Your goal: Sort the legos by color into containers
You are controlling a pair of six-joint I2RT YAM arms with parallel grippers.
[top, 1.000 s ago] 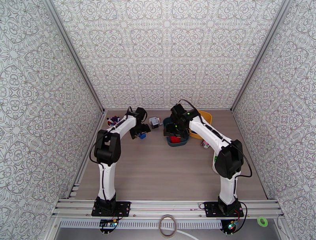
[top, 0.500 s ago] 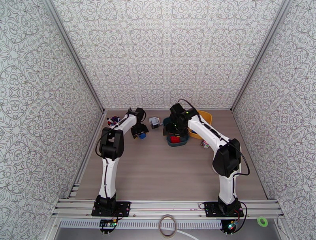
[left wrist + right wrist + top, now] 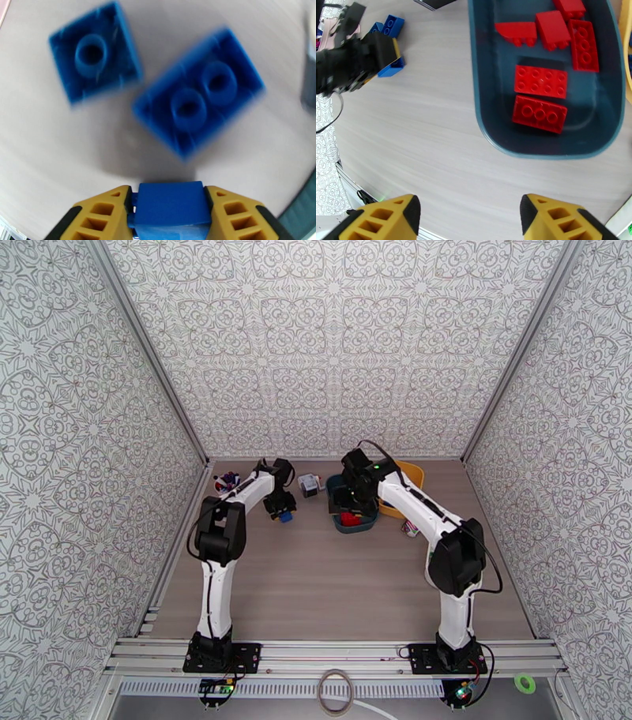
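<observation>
Blue lego (image 3: 170,203) gripped in my left claw (image 3: 170,199); red legos (image 3: 541,81) lie in the teal tub (image 3: 553,154) ahead of my right claw (image 3: 470,221).

The table (image 3: 316,587) is pale wood grain, closed in on three sides by patterned walls (image 3: 316,343). My left claw is narrowed onto the blue brick. Just ahead of its tips two more blue bricks (image 3: 197,102) lie on the board, blurred, hollow sides up and a little apart. My right claw is wide and holds nothing. The tub's rounded near rim curves just ahead and to the right of it, with six red bricks flat on the tub floor. A yellow tub (image 3: 627,47) edges in beyond the teal tub's right wall. Open board runs from my right claw leftward to my left claw, and behind both claws back to the arm bases.
</observation>
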